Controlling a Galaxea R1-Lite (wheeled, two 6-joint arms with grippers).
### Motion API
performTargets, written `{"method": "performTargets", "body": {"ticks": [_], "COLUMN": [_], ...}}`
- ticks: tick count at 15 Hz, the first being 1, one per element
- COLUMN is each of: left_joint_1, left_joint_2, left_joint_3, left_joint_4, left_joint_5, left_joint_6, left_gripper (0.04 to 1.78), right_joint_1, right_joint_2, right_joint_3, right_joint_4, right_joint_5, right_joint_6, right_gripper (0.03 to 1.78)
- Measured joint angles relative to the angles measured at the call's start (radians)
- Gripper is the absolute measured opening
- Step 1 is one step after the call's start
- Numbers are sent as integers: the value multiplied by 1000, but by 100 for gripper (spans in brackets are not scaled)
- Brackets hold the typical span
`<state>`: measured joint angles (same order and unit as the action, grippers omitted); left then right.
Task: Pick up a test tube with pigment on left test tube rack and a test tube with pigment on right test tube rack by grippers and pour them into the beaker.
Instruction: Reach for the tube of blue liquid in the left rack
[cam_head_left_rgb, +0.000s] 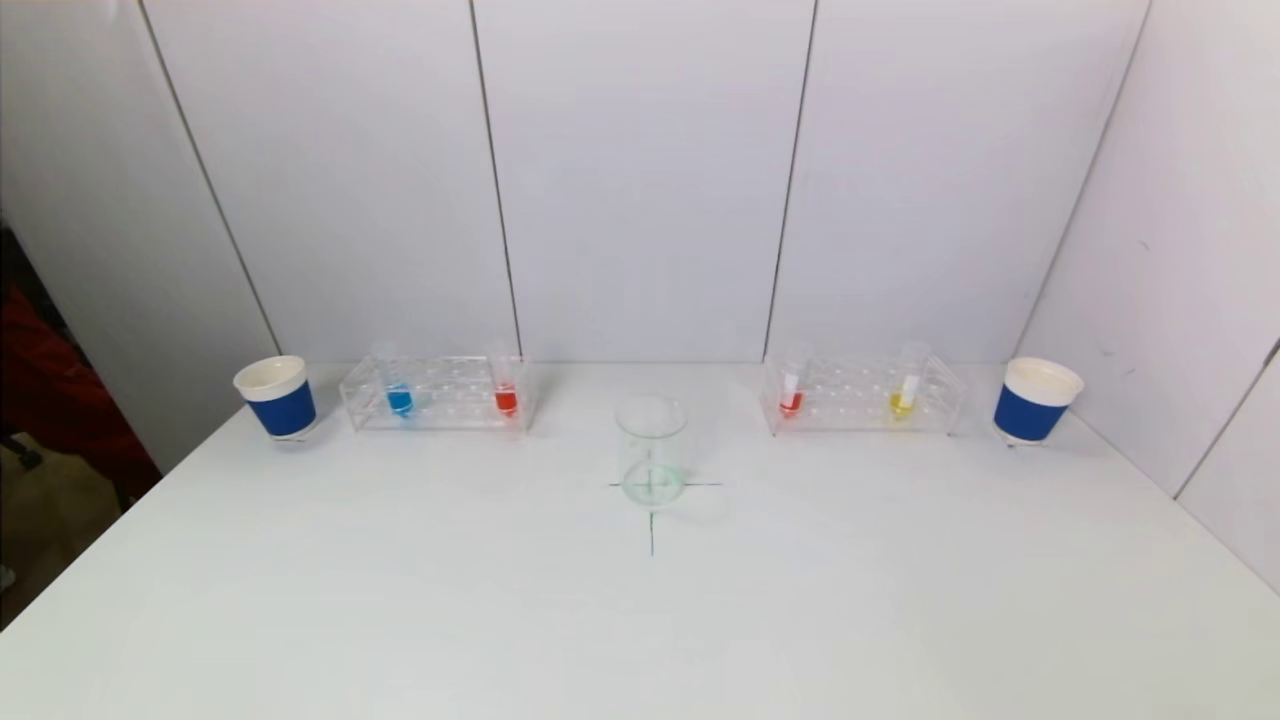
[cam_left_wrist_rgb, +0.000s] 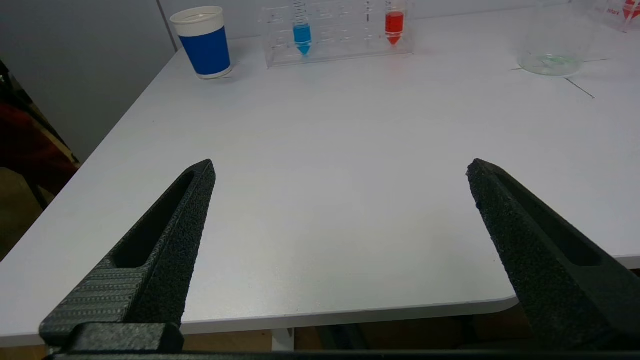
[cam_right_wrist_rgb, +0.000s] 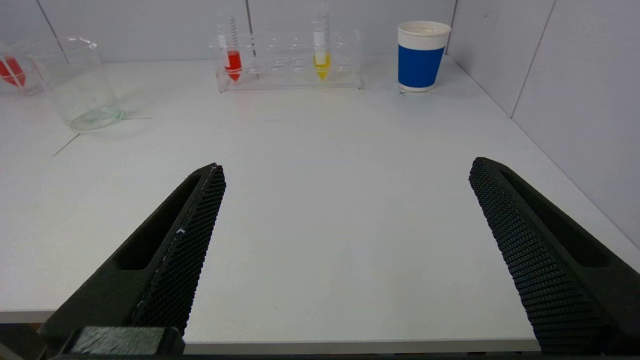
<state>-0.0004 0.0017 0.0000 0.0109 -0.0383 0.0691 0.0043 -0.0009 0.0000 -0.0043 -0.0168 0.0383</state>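
A clear beaker stands at the table's middle on a drawn cross. The left rack holds a blue-pigment tube and a red-pigment tube. The right rack holds a red-pigment tube and a yellow-pigment tube. Neither gripper shows in the head view. My left gripper is open and empty at the table's near edge, far from the left rack. My right gripper is open and empty at the near edge, far from the right rack.
A blue-and-white paper cup stands left of the left rack, another cup right of the right rack. White walls close the back and the right side. The table's left edge drops off near the left cup.
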Motion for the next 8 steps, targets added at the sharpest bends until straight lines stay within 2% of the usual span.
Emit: {"method": "performTargets", "body": {"ticks": [8], "left_joint_1": [0], "left_joint_2": [0], "left_joint_3": [0], "left_joint_4": [1], "left_joint_5": [0], "left_joint_6": [-1], "left_gripper": [176], "right_joint_1": [0], "right_joint_2": [0], "right_joint_3": [0], "right_joint_4": [0], "right_joint_5": [0], "right_joint_6": [0], "right_gripper": [177]}}
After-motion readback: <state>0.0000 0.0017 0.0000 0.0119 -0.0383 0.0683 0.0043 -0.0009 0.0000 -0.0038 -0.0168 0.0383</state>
